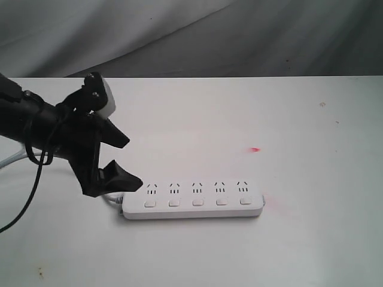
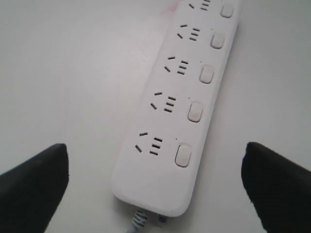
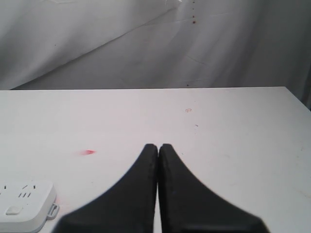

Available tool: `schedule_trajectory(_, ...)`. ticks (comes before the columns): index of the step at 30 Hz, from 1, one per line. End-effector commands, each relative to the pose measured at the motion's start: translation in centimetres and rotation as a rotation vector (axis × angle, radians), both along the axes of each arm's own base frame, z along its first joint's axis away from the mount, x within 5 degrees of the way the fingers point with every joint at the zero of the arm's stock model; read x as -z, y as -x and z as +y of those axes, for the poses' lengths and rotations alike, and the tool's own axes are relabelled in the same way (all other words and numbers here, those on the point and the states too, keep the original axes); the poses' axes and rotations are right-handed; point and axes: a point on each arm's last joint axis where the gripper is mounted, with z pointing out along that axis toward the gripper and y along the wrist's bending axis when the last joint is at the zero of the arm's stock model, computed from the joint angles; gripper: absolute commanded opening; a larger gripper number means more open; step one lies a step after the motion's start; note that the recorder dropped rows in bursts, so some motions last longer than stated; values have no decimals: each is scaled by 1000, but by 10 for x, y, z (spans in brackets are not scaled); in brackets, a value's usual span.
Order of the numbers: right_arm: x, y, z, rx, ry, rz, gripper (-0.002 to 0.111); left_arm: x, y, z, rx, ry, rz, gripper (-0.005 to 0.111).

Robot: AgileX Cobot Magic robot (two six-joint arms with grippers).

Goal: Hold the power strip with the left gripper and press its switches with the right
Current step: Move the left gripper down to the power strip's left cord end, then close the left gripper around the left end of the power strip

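Observation:
The long white power strip [image 1: 194,200] lies flat on the white table, with five sockets and a row of small white switches [image 1: 197,202] along its near side. Its grey cable [image 1: 114,198] leaves the left end. My left gripper [image 1: 128,161] hovers open just off that left end, one finger on each side. In the left wrist view the power strip [image 2: 180,102] runs between the two spread fingers [image 2: 34,184], with the switches [image 2: 194,111] and the cable [image 2: 138,221] showing. My right gripper [image 3: 158,145] is shut and empty, well away from the power strip [image 3: 24,204]; it is out of the exterior view.
A small red mark [image 1: 255,149] sits on the table [image 1: 287,119] behind the strip, with a faint pink smear [image 1: 276,202] at its right end. Grey cloth [image 1: 239,36] hangs behind the table's far edge. A black cable [image 1: 27,197] loops under the left arm.

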Motion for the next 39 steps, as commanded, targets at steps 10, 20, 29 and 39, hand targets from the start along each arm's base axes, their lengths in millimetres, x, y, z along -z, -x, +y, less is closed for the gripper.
schedule_trajectory(10, 0, 0, -1, 9, -7, -10, 0, 17, -1, -18, 164, -105, -137, 90)
schedule_trajectory(20, 0, 0, -1, 9, -7, -10, 0, 40, -4, -19, 190, -114, -73, 90)
schedule_trajectory(29, 0, 0, -1, 9, -7, -10, 0, 57, -7, -19, 227, -139, -60, 90)
schedule_trajectory(39, 0, 0, -1, 9, -7, -10, 0, 64, -15, -3, 176, -131, -76, 90)
